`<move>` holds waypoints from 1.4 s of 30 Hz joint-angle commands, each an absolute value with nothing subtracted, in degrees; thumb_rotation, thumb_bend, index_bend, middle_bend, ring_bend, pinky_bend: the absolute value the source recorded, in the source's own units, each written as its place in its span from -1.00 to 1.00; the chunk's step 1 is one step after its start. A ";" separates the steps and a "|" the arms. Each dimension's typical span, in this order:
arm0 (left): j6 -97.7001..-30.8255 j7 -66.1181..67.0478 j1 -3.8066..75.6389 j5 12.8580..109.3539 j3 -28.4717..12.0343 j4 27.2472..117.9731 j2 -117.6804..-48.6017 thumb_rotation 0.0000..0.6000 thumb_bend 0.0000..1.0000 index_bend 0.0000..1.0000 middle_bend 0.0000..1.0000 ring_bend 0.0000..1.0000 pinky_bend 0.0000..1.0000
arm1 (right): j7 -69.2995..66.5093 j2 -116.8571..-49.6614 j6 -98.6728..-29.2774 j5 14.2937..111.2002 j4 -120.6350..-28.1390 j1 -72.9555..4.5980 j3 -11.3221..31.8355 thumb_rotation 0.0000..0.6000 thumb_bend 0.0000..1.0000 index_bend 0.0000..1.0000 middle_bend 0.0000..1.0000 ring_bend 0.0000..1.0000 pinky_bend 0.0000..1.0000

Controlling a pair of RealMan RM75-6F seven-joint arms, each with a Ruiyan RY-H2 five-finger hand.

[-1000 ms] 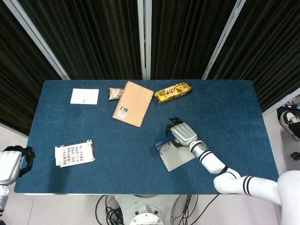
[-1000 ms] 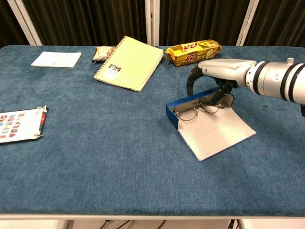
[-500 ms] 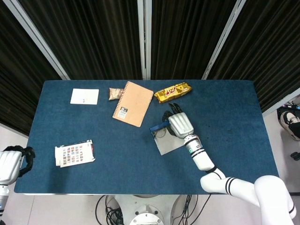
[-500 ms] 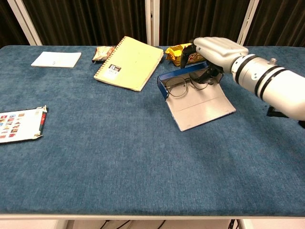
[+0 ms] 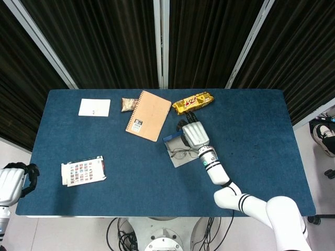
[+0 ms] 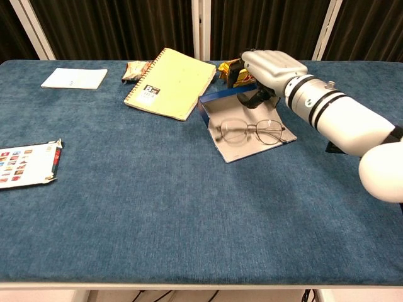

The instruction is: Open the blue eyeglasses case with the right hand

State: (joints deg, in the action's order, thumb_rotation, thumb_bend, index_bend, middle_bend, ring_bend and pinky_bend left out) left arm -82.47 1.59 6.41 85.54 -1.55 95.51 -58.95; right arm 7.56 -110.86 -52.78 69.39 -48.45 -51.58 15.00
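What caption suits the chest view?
Right hand on the opened blue eyeglasses case, glasses lying on its flap.

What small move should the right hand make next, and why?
Probably lift the right hand off the case and draw it back. The case already lies open, its grey flap flat on the table and the glasses resting on that flap, so the opening looks done. The fingers sit at the blue rim; a slow release should avoid dragging it.

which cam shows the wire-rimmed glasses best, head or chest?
Chest view. The thin wire-rimmed eyeglasses show both lenses and the bridge clearly, lying on the grey flap of the open blue eyeglasses case. In the head view they are tiny, faint outlines beside the right hand.
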 commanded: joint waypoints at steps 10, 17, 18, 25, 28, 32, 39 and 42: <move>-82.36 1.48 6.46 85.56 -1.53 95.53 -58.90 1.00 0.16 0.32 0.31 -0.09 -0.17 | 10.92 -99.95 -50.86 66.56 -66.40 -48.16 15.66 1.00 -0.39 -0.89 -0.69 -1.00 -1.00; -82.41 1.56 6.44 85.57 -1.52 95.61 -58.90 1.00 0.16 0.32 0.31 -0.09 -0.17 | 10.80 -91.83 -53.48 69.51 -78.80 -42.67 10.32 1.00 -0.39 -0.58 -0.58 -1.00 -1.00; -82.43 1.59 6.43 85.59 -1.52 95.59 -58.91 1.00 0.16 0.32 0.31 -0.09 -0.17 | 11.18 -91.37 -53.44 69.46 -79.48 -42.28 9.74 1.00 -0.39 -0.51 -0.58 -1.00 -1.00; -82.53 1.65 6.39 85.60 -1.52 95.59 -58.92 1.00 0.16 0.32 0.31 -0.09 -0.17 | 13.09 -92.37 -51.02 67.21 -78.20 -42.35 8.56 1.00 -0.35 -0.24 -0.58 -1.00 -1.00; -82.48 1.65 6.41 85.55 -1.53 95.55 -58.94 1.00 0.16 0.32 0.31 -0.09 -0.17 | 13.29 -93.47 -50.05 66.84 -76.73 -42.99 8.70 1.00 -0.33 -0.22 -0.58 -1.00 -1.00; -82.43 1.55 6.43 85.55 -1.53 95.56 -58.92 1.00 0.16 0.32 0.31 -0.09 -0.17 | 13.50 -94.77 -48.95 66.22 -74.94 -43.72 8.98 1.00 -0.29 -0.20 -0.58 -1.00 -1.00; -82.43 1.26 6.43 85.60 -1.52 95.52 -58.88 1.00 0.16 0.32 0.31 -0.09 -0.17 | 13.65 -96.24 -47.70 65.44 -72.84 -44.47 9.21 1.00 -0.15 -0.12 -0.58 -1.00 -1.00; -82.42 1.17 6.44 85.64 -1.52 95.51 -58.87 1.00 0.16 0.32 0.31 -0.09 -0.17 | 13.56 -96.69 -47.45 65.26 -72.15 -44.64 9.30 1.00 -0.13 -0.07 -0.57 -1.00 -1.00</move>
